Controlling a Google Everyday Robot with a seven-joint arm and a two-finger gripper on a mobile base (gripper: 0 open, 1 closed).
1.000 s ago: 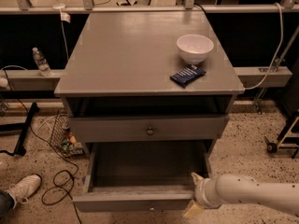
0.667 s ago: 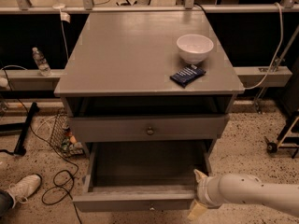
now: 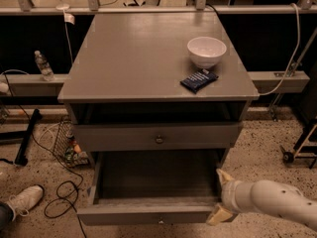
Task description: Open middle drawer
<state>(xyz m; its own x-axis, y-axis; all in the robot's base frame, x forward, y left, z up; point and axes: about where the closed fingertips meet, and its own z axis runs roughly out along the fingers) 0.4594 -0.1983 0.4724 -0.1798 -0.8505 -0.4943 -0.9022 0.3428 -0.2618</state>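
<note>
Two drawer fronts: middle drawer (image 3: 124, 137) pushed in, lower drawer (image 3: 129, 214) pulled out. One bowl (image 3: 206, 51), one blue packet (image 3: 199, 80). Gripper (image 3: 221, 196) spread wide at lower drawer's right corner.

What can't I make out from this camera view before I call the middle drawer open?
All in the camera view:
- Anything below the pulled-out middle drawer: hidden by it and the lower edge.
- Gripper, open at that drawer's right front corner: whether it touches the drawer cannot be told.
- Arm: cut off by the right edge.
- Space behind the upper drawer front: in shadow under the cabinet top.
- Blue packet: print too small to read.
</note>
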